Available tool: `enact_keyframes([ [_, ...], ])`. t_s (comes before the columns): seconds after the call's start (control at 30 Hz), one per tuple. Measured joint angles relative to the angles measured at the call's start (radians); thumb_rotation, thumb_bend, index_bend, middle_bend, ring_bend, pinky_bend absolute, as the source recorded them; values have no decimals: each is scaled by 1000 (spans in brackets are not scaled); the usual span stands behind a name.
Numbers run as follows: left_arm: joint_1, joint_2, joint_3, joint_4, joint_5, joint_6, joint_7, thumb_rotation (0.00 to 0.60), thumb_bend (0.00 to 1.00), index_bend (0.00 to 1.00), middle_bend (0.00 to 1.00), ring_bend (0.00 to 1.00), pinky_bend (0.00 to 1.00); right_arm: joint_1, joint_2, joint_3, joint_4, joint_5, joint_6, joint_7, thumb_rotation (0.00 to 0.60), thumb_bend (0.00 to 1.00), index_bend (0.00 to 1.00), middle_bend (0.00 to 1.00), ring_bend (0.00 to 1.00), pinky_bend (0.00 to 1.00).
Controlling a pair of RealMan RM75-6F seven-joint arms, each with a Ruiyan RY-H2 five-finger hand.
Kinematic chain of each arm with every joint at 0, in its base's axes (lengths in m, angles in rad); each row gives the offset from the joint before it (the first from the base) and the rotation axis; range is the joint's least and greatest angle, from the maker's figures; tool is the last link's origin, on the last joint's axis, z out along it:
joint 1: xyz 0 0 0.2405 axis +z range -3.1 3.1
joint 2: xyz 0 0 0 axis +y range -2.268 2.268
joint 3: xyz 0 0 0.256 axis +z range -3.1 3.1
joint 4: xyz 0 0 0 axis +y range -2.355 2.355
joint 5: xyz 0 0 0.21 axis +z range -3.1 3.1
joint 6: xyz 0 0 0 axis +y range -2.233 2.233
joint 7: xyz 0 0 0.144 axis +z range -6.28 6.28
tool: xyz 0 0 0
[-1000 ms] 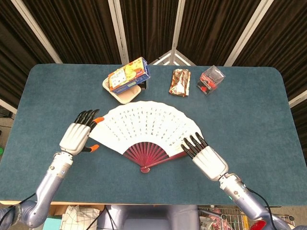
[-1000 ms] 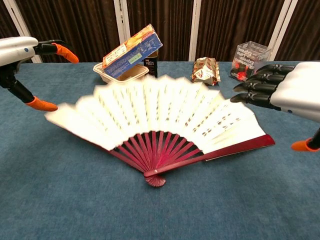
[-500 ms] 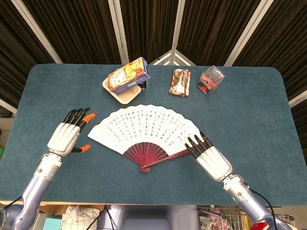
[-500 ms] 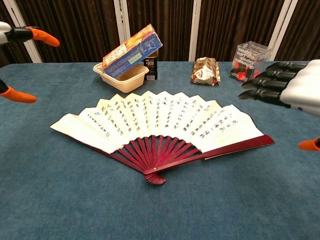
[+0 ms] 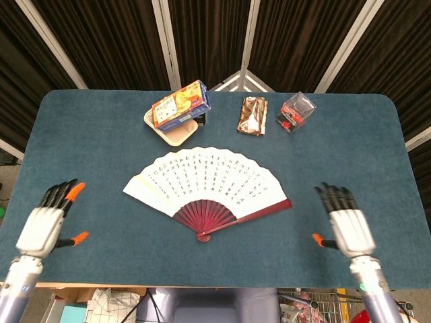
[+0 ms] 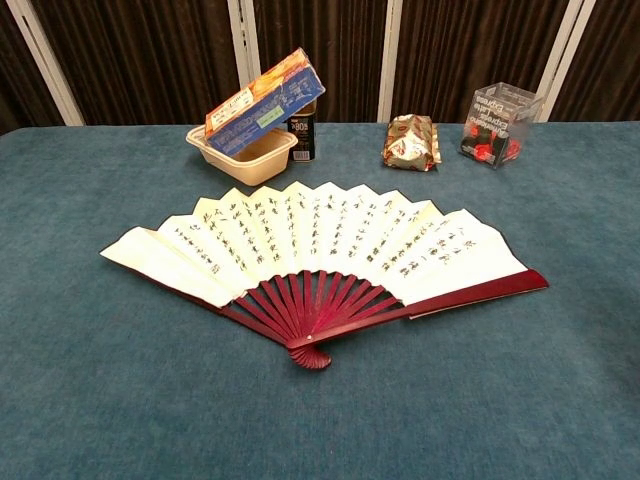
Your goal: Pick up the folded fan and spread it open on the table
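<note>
The fan point(image 5: 205, 182) lies spread open and flat on the blue table, white paper with black writing and dark red ribs; its pivot point(image 6: 310, 357) points toward the near edge. My left hand point(image 5: 48, 222) hovers near the front left corner, fingers apart, holding nothing. My right hand point(image 5: 343, 222) is at the front right, also with fingers spread and nothing in it. Both hands are well apart from the fan. Neither hand shows in the chest view.
Along the far side stand a beige tray point(image 5: 168, 129) with an orange and blue box point(image 5: 180, 106) leaning in it, a dark can point(image 6: 303, 138) behind, a foil snack packet point(image 5: 253, 116) and a clear plastic box point(image 5: 296, 112).
Both hands have drawn back from the fan's ends toward the near edge and out to the sides, leaving the chest view. The fan has settled flat and stays spread.
</note>
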Motion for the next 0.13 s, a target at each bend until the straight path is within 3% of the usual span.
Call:
enact_keyframes([
  [0.13,51,5,28,73,80,85,-27,600,5,0,0,0,0,-92,22,-21,41,-55,123,132,600,176,0,0,0,0],
])
